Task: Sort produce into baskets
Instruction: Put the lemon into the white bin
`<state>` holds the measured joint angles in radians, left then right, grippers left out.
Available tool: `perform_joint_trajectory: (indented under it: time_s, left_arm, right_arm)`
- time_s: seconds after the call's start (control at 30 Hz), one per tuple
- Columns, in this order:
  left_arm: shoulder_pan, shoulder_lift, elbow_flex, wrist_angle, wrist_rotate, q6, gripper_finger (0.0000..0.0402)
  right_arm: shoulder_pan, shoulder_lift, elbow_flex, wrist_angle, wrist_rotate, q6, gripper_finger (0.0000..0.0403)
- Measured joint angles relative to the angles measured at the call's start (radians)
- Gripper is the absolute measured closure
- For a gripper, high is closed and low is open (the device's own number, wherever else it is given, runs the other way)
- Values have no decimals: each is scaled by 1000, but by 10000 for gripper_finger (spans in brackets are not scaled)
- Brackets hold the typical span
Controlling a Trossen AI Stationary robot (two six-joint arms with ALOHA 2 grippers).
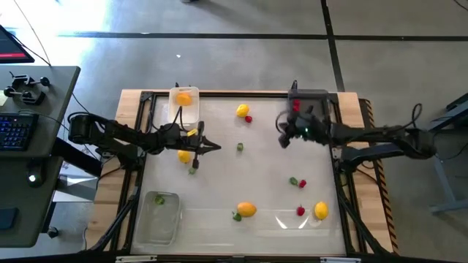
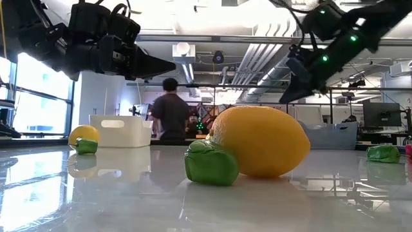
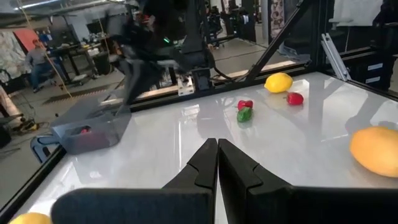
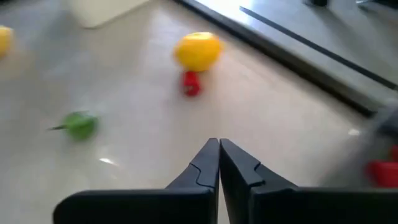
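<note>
My left gripper hovers shut and empty over the table's left middle; its closed fingers show in the left wrist view. My right gripper hovers shut and empty in front of the dark grey tray, its fingers closed. The white tray at the far left holds an orange fruit. The clear tray at the near left holds a green piece. A yellow fruit and a red berry lie on the table at the far middle, and a green piece lies between the grippers.
A yellow fruit and a green piece lie under my left arm. Green and red pieces lie right of centre. Near the front edge lie an orange fruit with a green piece, a red berry and a yellow fruit.
</note>
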<state>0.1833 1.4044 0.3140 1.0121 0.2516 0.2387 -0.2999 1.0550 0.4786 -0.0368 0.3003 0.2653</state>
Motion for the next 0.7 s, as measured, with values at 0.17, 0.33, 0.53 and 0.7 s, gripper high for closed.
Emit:
perform_joint_trajectory:
  time_s: [0.17,0.33,0.53,0.7]
  left_arm:
    - [0,0,29,-29,6,17,401]
    - [0,0,47,-88,6,43,401]
    - [0,0,47,-133,6,45,401]
    - [0,0,47,-167,-30,64,401]
  right_arm:
    - [134,0,-103,185,58,30,402]
    - [242,0,-115,200,172,25,402]
    - [300,0,-115,268,181,-12,402]
    - [303,0,-115,297,181,-65,402]
